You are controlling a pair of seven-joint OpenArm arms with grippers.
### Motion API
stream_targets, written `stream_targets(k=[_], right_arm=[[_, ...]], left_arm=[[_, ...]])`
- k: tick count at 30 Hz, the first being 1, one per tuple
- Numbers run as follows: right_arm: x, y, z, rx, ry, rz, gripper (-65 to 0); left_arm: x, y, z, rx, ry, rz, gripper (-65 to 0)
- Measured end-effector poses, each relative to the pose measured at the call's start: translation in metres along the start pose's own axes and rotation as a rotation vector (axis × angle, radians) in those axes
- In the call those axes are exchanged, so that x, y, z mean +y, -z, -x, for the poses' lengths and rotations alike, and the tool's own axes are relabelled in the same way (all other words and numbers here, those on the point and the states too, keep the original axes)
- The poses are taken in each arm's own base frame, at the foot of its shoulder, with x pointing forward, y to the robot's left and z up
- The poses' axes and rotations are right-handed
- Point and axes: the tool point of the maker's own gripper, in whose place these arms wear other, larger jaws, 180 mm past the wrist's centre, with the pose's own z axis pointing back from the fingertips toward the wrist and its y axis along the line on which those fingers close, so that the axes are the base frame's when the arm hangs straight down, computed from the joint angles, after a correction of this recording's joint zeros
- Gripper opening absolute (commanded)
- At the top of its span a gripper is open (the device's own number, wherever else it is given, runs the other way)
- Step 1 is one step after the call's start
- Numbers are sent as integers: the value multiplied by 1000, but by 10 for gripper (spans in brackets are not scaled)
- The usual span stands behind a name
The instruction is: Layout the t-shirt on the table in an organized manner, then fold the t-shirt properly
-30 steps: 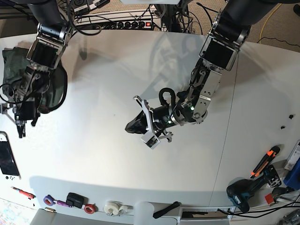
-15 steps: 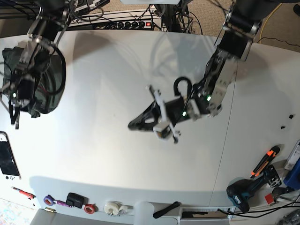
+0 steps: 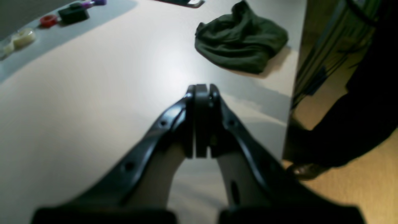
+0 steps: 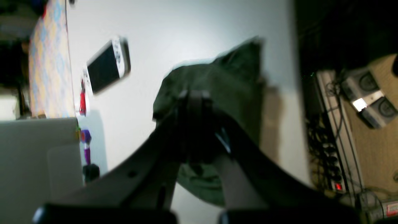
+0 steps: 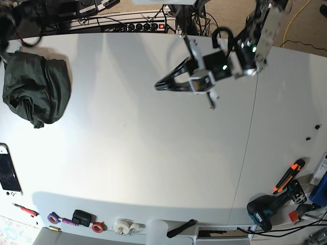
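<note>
T-shirt lies bunched at far left edge of table, not yet spread. My left gripper pinched closed, empty, raised well apart from it. Right gripper also closed, nothing gripped, above shirt. Judgement: neither positioned for grab yet.

My t-shirt lies crumpled in a dark green, wrinkled heap near the far left edge of the white bench, not spread out or folded yet.
</note>
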Motion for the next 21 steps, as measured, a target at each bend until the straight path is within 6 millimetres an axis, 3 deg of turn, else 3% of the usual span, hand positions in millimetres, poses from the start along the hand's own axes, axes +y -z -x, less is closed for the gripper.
stream_targets(k=[4, 8, 12, 16, 21], right_arm=[[-4, -26, 25, 107, 54, -15, -650], [-1, -46, 51, 209, 105, -17, -650], [22, -67, 83, 318, 206, -61, -650], [44, -87, 113, 423, 301, -70, -650], [57, -102, 138, 493, 403, -89, -650]], left_arm=[[-5, -30, 23, 51, -92, -96, -650], [-26, -61, 57, 131, -238, -155, -650], [-55, -81, 68, 119, -428, -180, -650], [-89, -94, 96, 265, -511, -153, -650], [-111, -113, 123, 385, -567, -129, -650]])
